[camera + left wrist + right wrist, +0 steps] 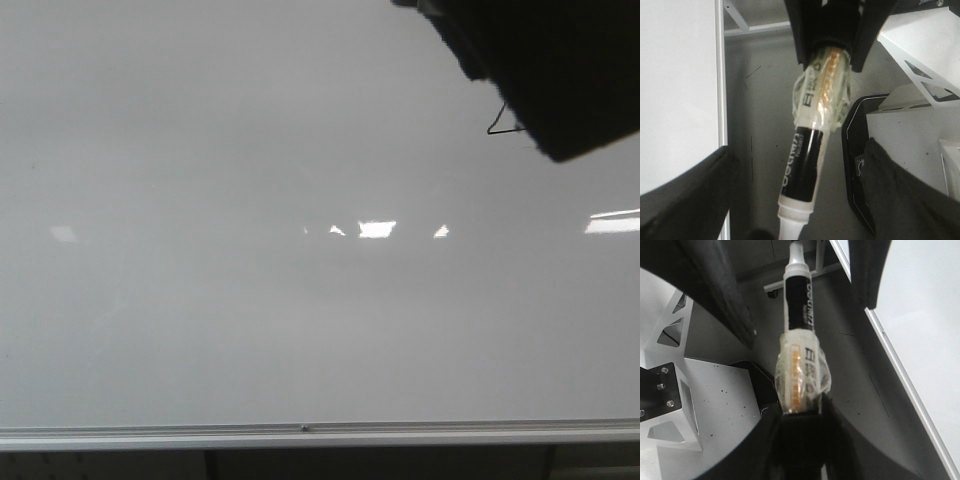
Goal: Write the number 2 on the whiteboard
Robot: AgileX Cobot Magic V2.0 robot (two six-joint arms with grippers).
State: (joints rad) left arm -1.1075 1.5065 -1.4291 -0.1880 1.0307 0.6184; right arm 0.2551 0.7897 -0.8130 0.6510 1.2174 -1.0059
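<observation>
The whiteboard (250, 330) fills the front view, glossy and pale grey. Near its top right, a thin black stroke of the number 2 (503, 125) shows; the rest is hidden behind a dark, blurred arm part (550, 70). My left gripper (829, 47) is open around the tip end of a black-and-white marker (802, 160). That marker hangs over grey floor beside the whiteboard (675, 90). My right gripper (801, 412) is shut on the taped end of the same marker (799, 305), which points away beside the whiteboard (920, 305). The tip does not touch the board.
A silver frame (300, 436) runs along the board's near edge. Bright light reflections (377, 229) lie across its middle. White perforated metal brackets (925, 65) (670, 395) and a black base (860, 165) stand beside the marker. A stand with a wheel (771, 290) is on the floor.
</observation>
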